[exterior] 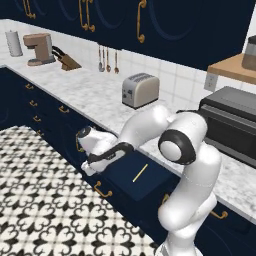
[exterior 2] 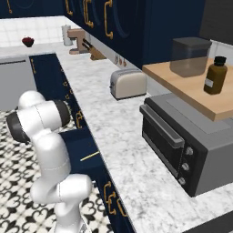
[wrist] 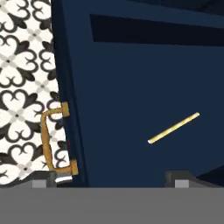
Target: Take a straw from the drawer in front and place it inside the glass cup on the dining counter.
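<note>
1. The drawer [wrist: 131, 87] is seen pulled out, and the straw [wrist: 173, 127] lies flat and slanted on its dark floor, alone and well apart from the walls.
2. The tool [wrist: 113, 179] is seen spread wide with nothing between its tips; it sits just above the front edge of the drawer, close to the brass pull [wrist: 54, 140].
3. The straw is also seen in the left base view [exterior: 140, 172] and the right base view [exterior 2: 89, 156], beyond the hand and not yet reached.
4. A miss is judged the main risk: the straw is very thin and lies flat, so the tips could close above it or press it against the floor instead of gripping it.
5. If the tips are lined up along the straw and not across it, it could be pushed aside or rolled off.
6. A descent that is too deep could jam the tips into the drawer floor; a descent too near the front could strike the pull or the front wall.
7. How high the tips stand above the floor cannot be judged well from the hand view, so the depth is perhaps the least certain part.
</note>
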Available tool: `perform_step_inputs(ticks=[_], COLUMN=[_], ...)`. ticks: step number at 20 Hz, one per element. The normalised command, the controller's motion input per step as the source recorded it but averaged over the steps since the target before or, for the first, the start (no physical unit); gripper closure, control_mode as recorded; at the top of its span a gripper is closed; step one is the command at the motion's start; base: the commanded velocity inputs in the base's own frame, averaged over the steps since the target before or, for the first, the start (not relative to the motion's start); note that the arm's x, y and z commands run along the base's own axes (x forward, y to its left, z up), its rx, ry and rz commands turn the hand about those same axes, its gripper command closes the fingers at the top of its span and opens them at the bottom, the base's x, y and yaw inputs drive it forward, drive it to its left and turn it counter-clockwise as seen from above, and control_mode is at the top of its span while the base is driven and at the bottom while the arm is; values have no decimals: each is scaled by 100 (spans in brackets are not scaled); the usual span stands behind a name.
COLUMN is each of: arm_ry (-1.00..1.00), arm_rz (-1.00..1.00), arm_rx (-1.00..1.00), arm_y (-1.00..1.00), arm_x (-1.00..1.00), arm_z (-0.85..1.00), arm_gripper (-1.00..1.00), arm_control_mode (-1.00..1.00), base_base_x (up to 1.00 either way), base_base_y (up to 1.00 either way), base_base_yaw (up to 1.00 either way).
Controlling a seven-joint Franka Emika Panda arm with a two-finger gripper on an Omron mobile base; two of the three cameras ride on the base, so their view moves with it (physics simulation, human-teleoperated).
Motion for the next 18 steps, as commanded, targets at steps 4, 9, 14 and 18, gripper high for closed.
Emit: perform_step_inputs(ticks=[4,9,14,18], arm_ry=[26,31,14,0], arm_rz=[-3,-2,0,0], arm_rx=[14,5,0,0], arm_y=[-55,-29,-1,0], arm_x=[68,69,52,19], arm_z=[10,-6,-50,-68], arm_gripper=[-100,-100,-100,-100], arm_control_mode=[-100,-100,-100,-100], base_base_x=[0,0,0,0], base_base_y=[0,0,0,0], base_base_yaw=[0,0,0,0])
